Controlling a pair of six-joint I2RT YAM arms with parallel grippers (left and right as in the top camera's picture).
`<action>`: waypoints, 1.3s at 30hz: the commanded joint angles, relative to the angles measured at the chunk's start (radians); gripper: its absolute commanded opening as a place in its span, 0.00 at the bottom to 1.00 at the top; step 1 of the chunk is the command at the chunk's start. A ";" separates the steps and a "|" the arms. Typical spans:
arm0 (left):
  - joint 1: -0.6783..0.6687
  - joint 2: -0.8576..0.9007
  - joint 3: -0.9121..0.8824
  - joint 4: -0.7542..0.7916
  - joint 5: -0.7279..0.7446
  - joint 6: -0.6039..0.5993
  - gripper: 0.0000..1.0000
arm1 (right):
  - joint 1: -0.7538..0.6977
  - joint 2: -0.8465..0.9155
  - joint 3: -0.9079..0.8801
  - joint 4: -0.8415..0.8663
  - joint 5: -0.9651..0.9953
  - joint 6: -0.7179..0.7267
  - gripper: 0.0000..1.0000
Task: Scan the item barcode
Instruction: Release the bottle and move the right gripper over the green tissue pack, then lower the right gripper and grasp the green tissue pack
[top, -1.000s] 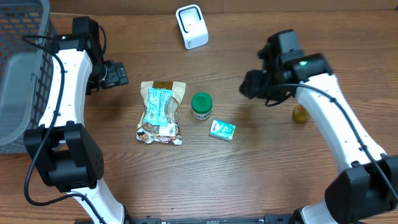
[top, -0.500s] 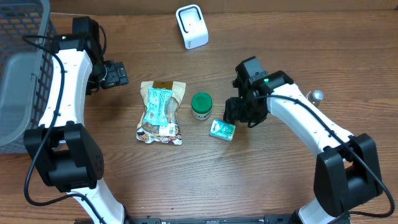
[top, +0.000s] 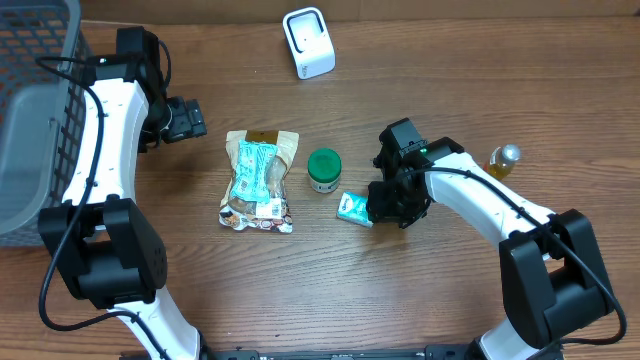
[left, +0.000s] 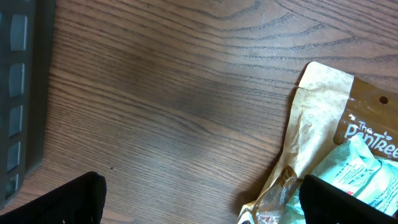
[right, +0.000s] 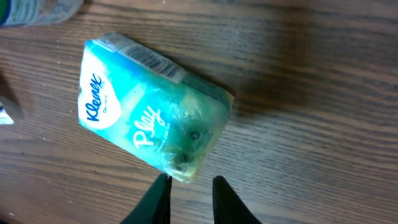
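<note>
A small teal Kleenex tissue pack (top: 354, 208) lies flat on the wooden table, with a barcode strip along its far edge (right: 144, 58). My right gripper (right: 191, 180) is low at the pack's near corner. Its two black fingers stand a narrow gap apart, bare wood shows between them, and the pack's corner just meets the left fingertip (right: 163, 182). The white scanner (top: 308, 42) stands at the back centre. Far to the left, my left gripper (left: 203, 198) hovers wide open over bare table, beside the top of a snack pouch (left: 336, 143).
A green-lidded jar (top: 323, 170) stands just left of the tissue pack, and the snack pouch (top: 260, 180) lies left of that. A small yellow bottle (top: 500, 160) is at the right. A dark mesh basket (top: 30, 120) fills the left edge.
My right arm has swung left and down from near the yellow bottle to the tissue pack, and its jaws have narrowed. The left arm has not moved.
</note>
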 joint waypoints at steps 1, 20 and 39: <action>-0.005 -0.010 0.015 0.001 -0.006 0.012 1.00 | 0.006 0.005 -0.005 0.013 -0.016 0.042 0.19; -0.006 -0.010 0.015 0.001 -0.006 0.012 0.99 | 0.015 0.005 -0.013 0.010 -0.181 0.279 0.04; -0.005 -0.010 0.015 0.001 -0.006 0.012 0.99 | 0.123 0.005 -0.092 0.093 0.090 0.546 0.04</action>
